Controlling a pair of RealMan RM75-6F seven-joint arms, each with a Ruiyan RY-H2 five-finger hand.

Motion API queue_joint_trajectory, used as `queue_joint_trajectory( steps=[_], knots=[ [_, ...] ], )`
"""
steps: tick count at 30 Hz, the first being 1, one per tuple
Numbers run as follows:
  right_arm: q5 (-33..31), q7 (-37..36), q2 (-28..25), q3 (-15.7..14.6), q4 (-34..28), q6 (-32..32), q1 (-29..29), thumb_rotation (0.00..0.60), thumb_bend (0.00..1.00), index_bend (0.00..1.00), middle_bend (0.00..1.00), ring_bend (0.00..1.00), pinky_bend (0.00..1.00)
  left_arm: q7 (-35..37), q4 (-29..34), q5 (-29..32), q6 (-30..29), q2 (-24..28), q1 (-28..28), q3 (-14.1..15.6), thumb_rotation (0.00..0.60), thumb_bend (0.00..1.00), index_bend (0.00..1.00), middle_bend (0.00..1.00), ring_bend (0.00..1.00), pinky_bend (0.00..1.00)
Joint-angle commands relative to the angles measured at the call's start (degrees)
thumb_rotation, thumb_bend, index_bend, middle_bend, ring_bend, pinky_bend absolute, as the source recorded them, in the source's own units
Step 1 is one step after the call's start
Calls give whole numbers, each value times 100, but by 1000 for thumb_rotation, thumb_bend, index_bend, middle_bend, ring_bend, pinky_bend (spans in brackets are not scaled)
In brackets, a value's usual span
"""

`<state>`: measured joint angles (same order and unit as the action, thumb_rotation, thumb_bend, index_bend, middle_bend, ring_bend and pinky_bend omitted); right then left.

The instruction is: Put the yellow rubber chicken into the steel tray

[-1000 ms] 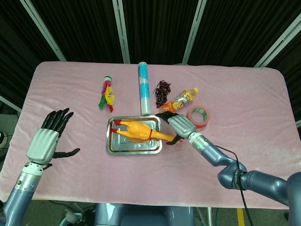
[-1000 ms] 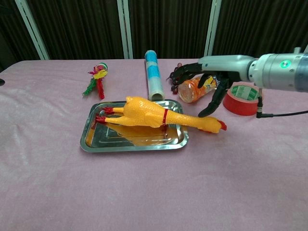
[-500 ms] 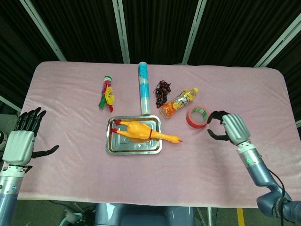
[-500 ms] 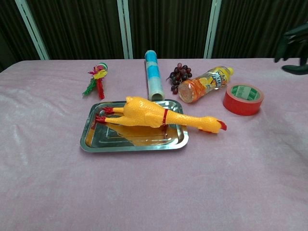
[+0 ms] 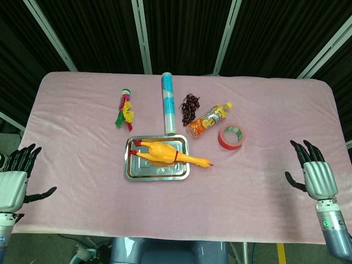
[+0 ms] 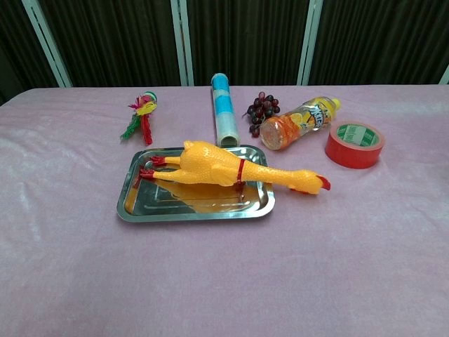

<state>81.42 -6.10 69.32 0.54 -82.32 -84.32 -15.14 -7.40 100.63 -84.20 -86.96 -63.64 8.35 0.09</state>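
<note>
The yellow rubber chicken [image 5: 165, 153] [image 6: 217, 167] lies across the steel tray [image 5: 137, 172] [image 6: 147, 209]. Its body and red feet are inside the tray, while its neck and head reach over the right rim onto the cloth. My left hand [image 5: 14, 181] is at the table's near left edge, fingers spread, holding nothing. Over at the near right edge my right hand [image 5: 314, 175] is likewise spread and empty. Both hands are far from the tray and appear only in the head view.
Behind the tray lie a blue-and-white tube [image 5: 168, 103], dark grapes [image 5: 190, 106], an orange drink bottle [image 5: 208, 119] and a red tape roll [image 5: 231, 137]. A feathered toy [image 5: 125, 109] sits at the back left. Pink cloth [image 5: 258, 181] covers the table.
My right hand let go of the chicken's head and pulled back right to the table's near edge. My left hand drew back toward the near left corner. The chicken stayed put.
</note>
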Motion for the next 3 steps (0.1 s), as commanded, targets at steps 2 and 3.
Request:
queue_joint_trajectory(
  steps=[2, 3],
  knots=[
    [93, 299, -60, -174, -258, -211, 322, 600, 356, 2, 129, 4, 65, 35, -79, -308, -262, -85, -245, 217, 600, 0, 16, 0, 0, 0],
    [87, 351, -68, -190, -311, -244, 382, 600, 355, 0, 127, 2, 63, 42, -96, -366, -308, -103, -289, 250, 600, 0, 16, 0, 0, 0]
  ],
)
